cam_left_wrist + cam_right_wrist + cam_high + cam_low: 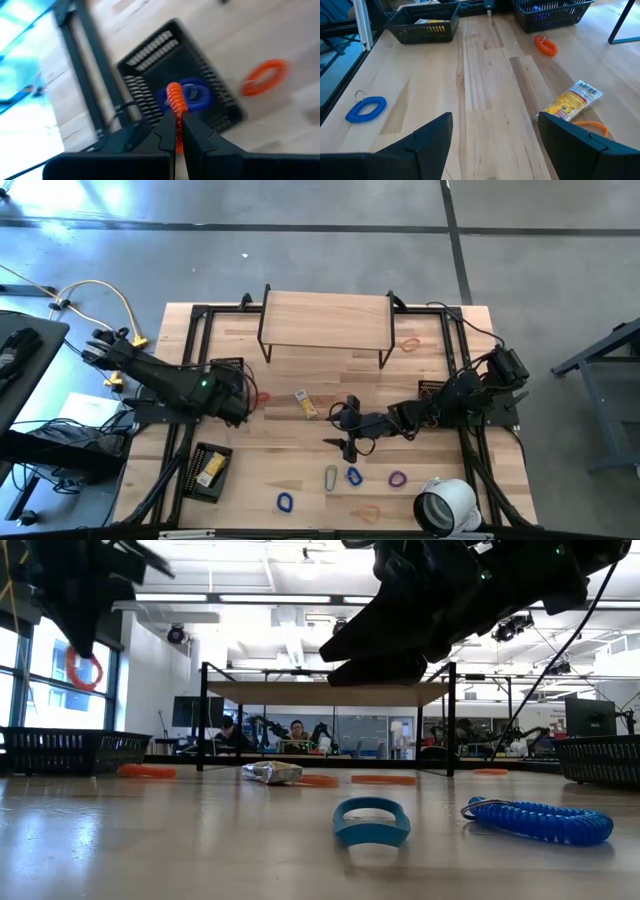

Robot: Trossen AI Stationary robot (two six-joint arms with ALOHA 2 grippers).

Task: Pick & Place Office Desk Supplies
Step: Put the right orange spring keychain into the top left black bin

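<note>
My left gripper [176, 131] is shut on an orange coiled loop [174, 97] and hovers over a black mesh basket [150, 55] that holds a blue coil [195, 96]. In the low view the loop [85, 668] hangs high above the table. My right gripper [492, 135] is open above mid-table [345, 432], touching nothing. Lying flat on the table are a second orange coil [546, 45], a yellow-and-white packet [572, 100], a thin orange band [592, 127] and a blue coil [366, 109]. Near the front edge lie a teal loop [331, 477], blue loops [354, 476] and a purple loop [397, 478]. My left gripper pinches the orange coiled loop's upper part [176, 125] between its two fingers. In the left wrist view the rest of the loop stands out past the fingertips. The loop is lifted clear of table and basket; in the low view it hangs below the gripper.
A wooden shelf on a black frame [325, 320] stands at the far side. A basket with yellow packets [210, 470] sits near left, another basket [435, 388] under my right arm. A large white tape roll [445, 505] is at the near right. Bare wood lies mid-table.
</note>
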